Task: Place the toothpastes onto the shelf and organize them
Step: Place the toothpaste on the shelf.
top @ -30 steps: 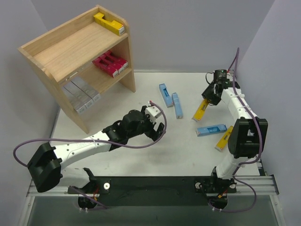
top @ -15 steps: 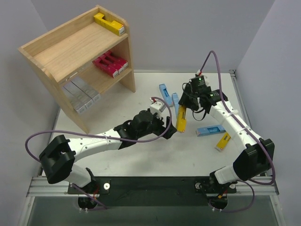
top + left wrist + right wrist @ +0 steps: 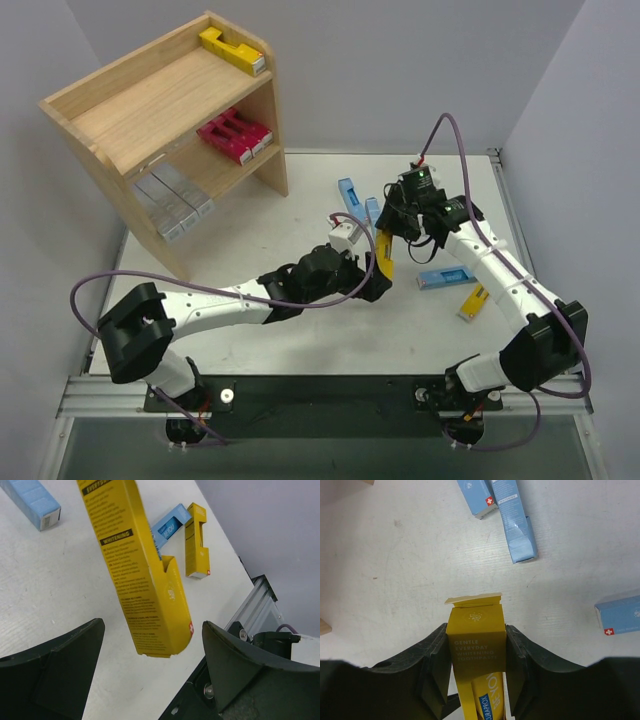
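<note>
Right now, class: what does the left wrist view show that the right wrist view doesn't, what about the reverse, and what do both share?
Only the left wrist view: the left gripper, open, fingers either side of the hanging yellow carton without touching it, and a second yellow carton lying on the table. Only the right wrist view: the right gripper shut on one end of that carton, by its lifted flap. Both: the hanging carton, the white table, light blue cartons lying flat.

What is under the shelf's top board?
Red cartons and grey cartons lie there, side by side. The top of the shelf hides anything farther back.
</note>
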Motion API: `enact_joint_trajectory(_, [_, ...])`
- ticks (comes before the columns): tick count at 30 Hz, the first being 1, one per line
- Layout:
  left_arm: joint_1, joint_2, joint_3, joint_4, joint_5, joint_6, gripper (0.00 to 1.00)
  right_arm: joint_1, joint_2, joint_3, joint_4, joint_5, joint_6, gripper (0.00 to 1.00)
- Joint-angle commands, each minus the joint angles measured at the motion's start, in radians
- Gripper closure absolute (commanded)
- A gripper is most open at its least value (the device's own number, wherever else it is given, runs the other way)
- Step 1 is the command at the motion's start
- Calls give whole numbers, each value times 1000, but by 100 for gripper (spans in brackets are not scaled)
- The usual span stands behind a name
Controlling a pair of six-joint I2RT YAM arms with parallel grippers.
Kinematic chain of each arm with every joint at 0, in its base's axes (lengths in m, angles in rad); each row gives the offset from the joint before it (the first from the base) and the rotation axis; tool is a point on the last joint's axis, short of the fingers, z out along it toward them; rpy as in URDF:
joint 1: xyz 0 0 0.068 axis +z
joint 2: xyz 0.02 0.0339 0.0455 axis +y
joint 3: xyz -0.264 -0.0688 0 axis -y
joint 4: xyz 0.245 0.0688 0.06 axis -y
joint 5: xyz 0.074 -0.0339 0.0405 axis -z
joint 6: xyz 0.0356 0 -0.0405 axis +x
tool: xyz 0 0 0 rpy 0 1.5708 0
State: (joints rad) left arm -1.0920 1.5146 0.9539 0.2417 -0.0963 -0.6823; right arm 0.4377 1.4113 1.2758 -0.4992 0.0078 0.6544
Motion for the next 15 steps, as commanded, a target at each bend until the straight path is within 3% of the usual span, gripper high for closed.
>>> enact_joint_trajectory(1, [-20,42,62,-19,-49,-92,11,10,-63,-9,-9,0,14,62])
enact_joint_trajectory(10, [-29,73,60,105,4,-144,33,10,-98,-15,-9,-22,7,61])
enact_joint_trajectory(15, [-29,46,6,162,-16,-172,55,7,-106,-26,-9,-20,4,61])
